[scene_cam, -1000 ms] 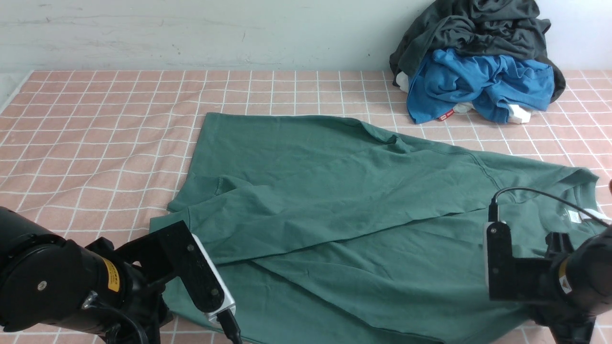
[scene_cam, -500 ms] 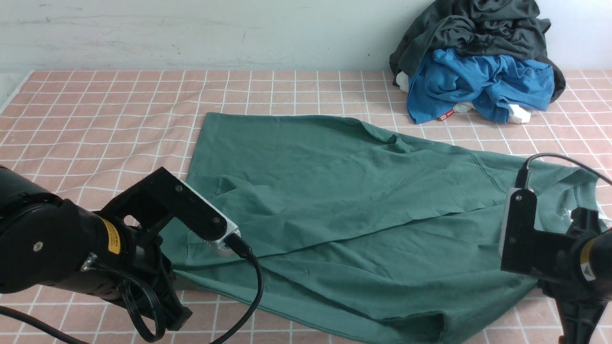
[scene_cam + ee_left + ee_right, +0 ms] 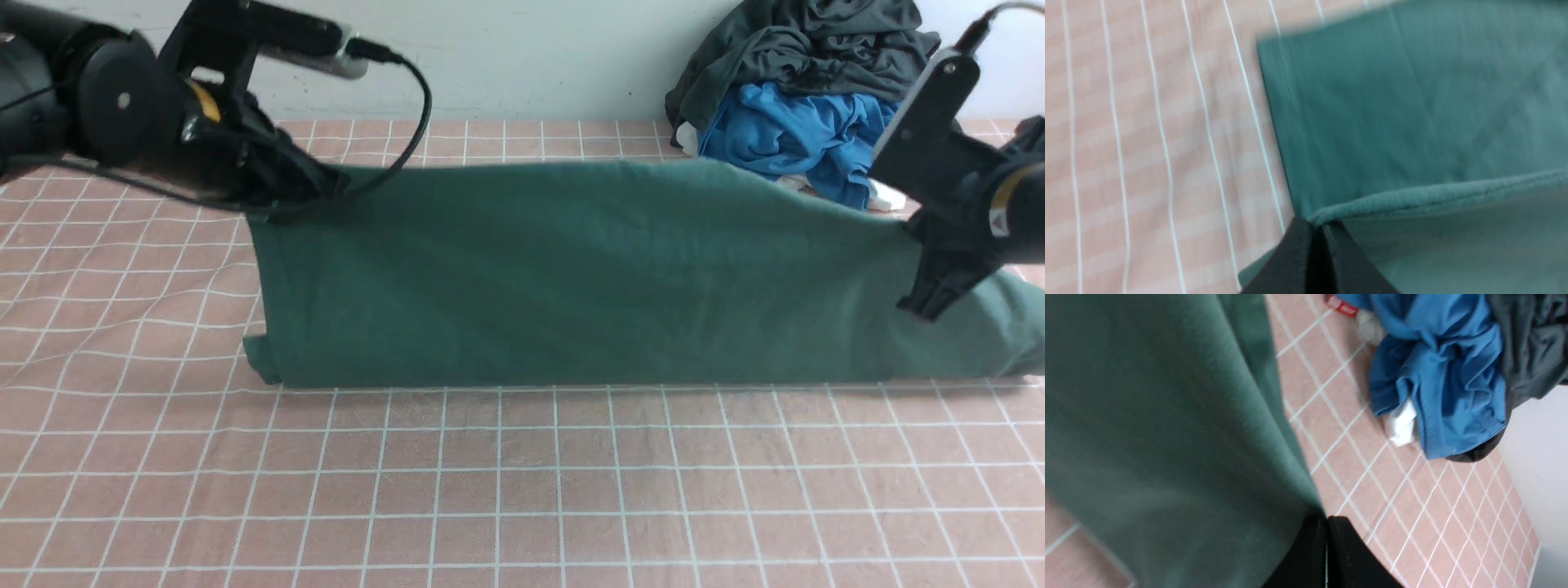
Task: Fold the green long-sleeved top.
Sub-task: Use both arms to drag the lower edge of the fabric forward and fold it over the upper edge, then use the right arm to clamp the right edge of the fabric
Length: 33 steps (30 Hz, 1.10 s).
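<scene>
Left gripper (image 3: pixel 1315 230) and right gripper (image 3: pixel 1327 524) are both clamped tight on the green long-sleeved top (image 3: pixel 571 278). Its upper edge hangs raised between them, and its lower fold rests mid-table on the checked tablecloth (image 3: pixel 522 490).

No legible text. Red tag (image 3: pixel 1342 305) on blue garment (image 3: pixel 1437 375): white lettering unreadable. Left-arm yellow label (image 3: pixel 206 102), right-arm yellow label (image 3: pixel 998 216): illegible.

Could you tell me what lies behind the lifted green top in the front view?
Above its raised edge, the blue garment and dark grey garment show against the wall. The green top covers part of the pile's lower edge and the checked tablecloth behind it.
</scene>
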Motion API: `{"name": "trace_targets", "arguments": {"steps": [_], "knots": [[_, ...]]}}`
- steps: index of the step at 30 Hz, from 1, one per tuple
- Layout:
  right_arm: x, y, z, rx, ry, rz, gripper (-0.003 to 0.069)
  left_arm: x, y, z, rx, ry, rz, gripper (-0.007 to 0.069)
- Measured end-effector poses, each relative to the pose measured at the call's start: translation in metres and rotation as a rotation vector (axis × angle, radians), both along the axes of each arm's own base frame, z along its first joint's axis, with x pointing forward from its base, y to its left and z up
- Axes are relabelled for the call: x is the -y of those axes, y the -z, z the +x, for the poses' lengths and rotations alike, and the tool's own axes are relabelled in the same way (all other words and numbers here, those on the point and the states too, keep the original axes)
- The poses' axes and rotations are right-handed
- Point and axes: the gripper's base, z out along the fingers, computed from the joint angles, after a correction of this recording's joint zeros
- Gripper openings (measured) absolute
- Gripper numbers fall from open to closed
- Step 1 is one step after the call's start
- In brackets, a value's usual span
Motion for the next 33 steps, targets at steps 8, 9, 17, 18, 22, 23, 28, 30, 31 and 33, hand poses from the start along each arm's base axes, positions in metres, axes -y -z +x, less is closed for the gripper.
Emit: {"name": "trace_targets", "arguments": {"steps": [8, 9, 17, 18, 22, 23, 28, 30, 31, 33], "knots": [[-0.003, 0.053, 0.083, -0.028, -0.008, 0.008, -0.0004, 0.019, 0.065, 0.131, 0.022, 0.003, 0.08, 0.0], [-0.003, 0.054, 0.085, -0.029, -0.008, 0.008, -0.0003, 0.019, 0.068, 0.134, 0.019, 0.001, 0.081, 0.0], [-0.001, 0.075, 0.124, -0.076, 0.125, 0.039, 0.02, 0.006, 0.129, 0.185, -0.148, -0.095, 0.079, 0.0205], [0.0, 0.074, 0.124, -0.076, 0.136, 0.044, 0.0206, 0.005, 0.129, 0.185, -0.156, -0.098, 0.078, 0.0224], [0.01, 0.046, 0.12, -0.12, 0.342, 0.086, 0.0279, -0.009, 0.094, 0.182, -0.153, -0.137, 0.018, 0.0375], [0.012, 0.038, 0.117, -0.14, 0.394, 0.104, 0.0282, -0.011, 0.086, 0.178, -0.171, -0.142, 0.01, 0.0395], [0.034, 0.029, 0.097, -0.334, 0.551, 0.287, 0.0215, -0.008, 0.067, 0.155, -0.344, -0.057, 0.034, 0.0391], [0.051, 0.049, 0.097, -0.441, 0.597, 0.408, 0.0167, -0.004, 0.067, 0.152, -0.374, -0.008, 0.022, 0.0354], [0.064, 0.062, 0.097, -0.485, 0.631, 0.464, 0.0143, -0.002, 0.068, 0.151, -0.385, 0.013, 0.011, 0.0328], [0.089, 0.091, 0.099, -0.545, 0.707, 0.547, 0.0102, 0.002, 0.066, 0.149, -0.39, 0.045, -0.02, 0.0263]]}}
